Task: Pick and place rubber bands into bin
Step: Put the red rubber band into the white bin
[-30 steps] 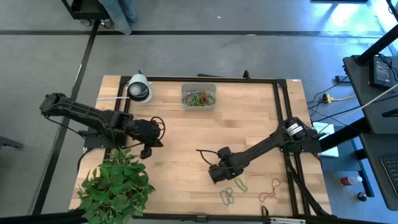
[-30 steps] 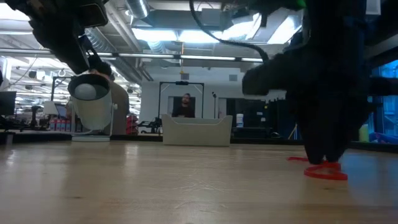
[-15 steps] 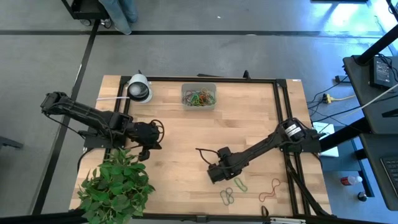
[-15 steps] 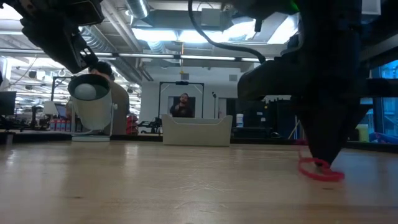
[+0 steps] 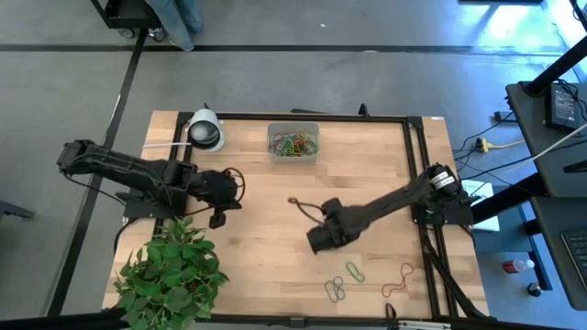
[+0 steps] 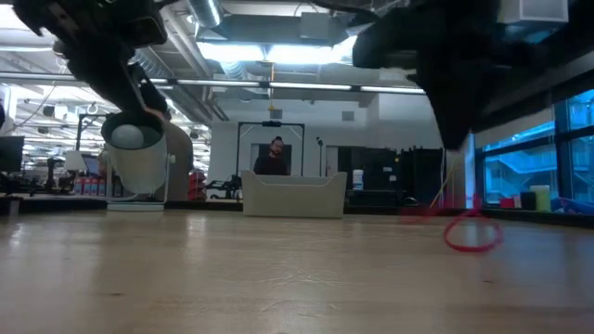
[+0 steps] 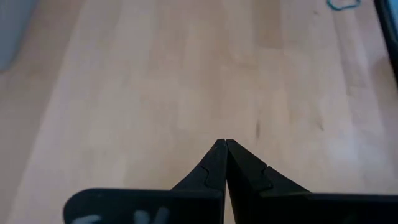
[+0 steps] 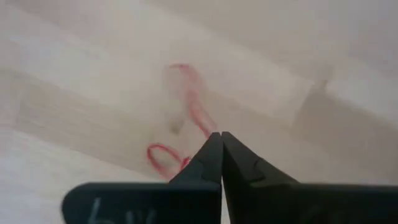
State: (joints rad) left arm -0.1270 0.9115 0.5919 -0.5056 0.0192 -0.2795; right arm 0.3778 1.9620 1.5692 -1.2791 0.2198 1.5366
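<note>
— Where's your right pincer?

— My right gripper [image 5: 316, 240] hangs above the near-middle of the table [image 5: 367, 174], lifted clear of the wood. Its fingers [image 8: 214, 155] are pressed tip to tip, and nothing is pinched between them: a red rubber band [image 8: 186, 112] is below, clear of the tips. From table height the same red band [image 6: 471, 232] is loose under the dark arm, its lower end close to the surface; whether it touches I cannot tell.

— And the other bands?

— A few lie loose near the front edge, right of centre: a green one [image 5: 354, 270], a greenish tangle [image 5: 335, 290] just nearer, and a reddish loop [image 5: 398, 280] further right. The bin [image 5: 293, 142] sits at the far edge, about the middle, with a heap of mixed bands [image 5: 294, 144] inside.

— Your left side?

— My left gripper [image 5: 218, 205] waits over the left part of the table, next to the plant [image 5: 172, 271], its tips closed together with nothing between them.

— Anything else up there?

— A white lamp in the far left corner.
</note>
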